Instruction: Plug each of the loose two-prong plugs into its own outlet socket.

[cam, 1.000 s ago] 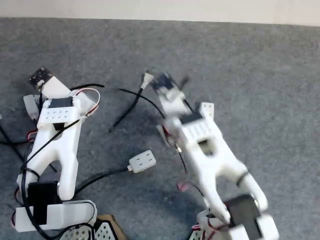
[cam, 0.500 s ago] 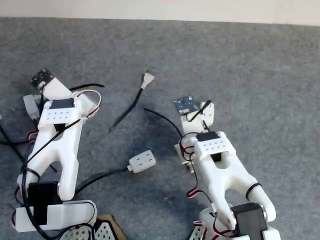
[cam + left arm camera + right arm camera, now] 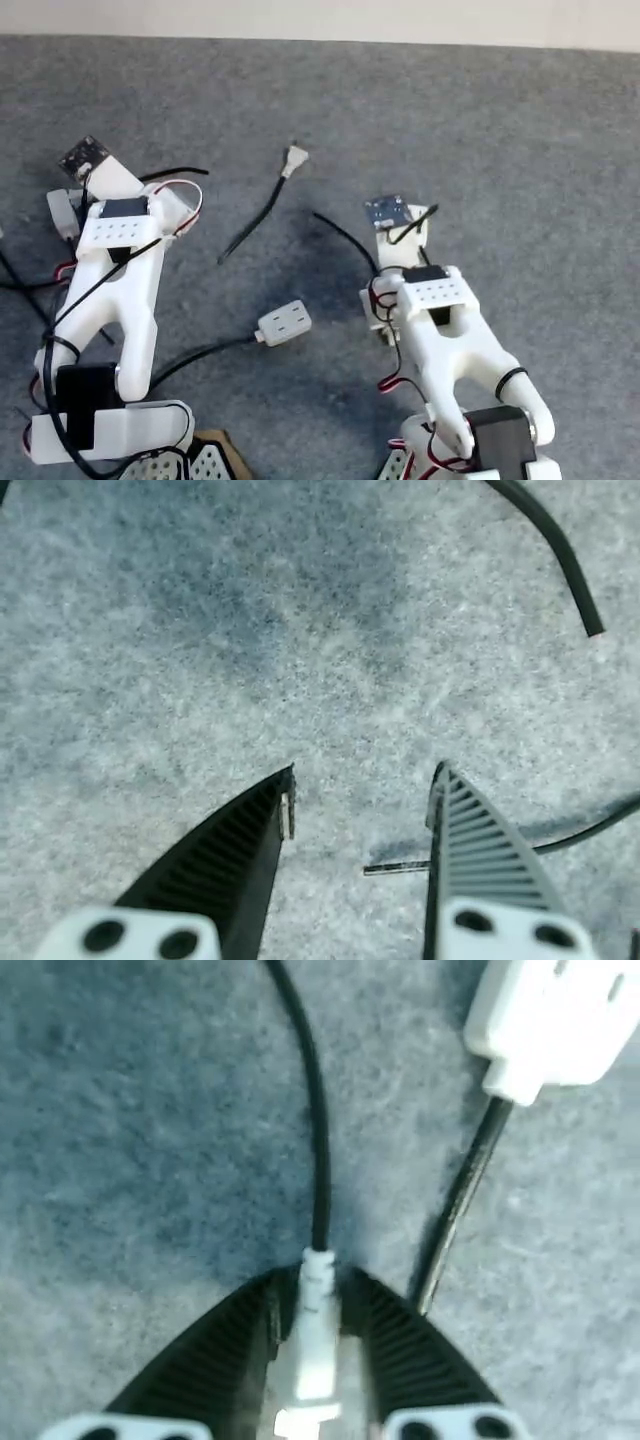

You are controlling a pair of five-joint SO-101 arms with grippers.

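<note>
Plug [image 3: 314, 1355] (white) between right tool's slightly open fingers; left tool [image 3: 364, 777] partly open, empty; outlet socket [image 3: 555, 1020] near plug.

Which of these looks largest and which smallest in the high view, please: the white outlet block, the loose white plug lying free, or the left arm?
1. left arm, by far the largest
2. white outlet block
3. loose white plug, clearly smallest
</note>
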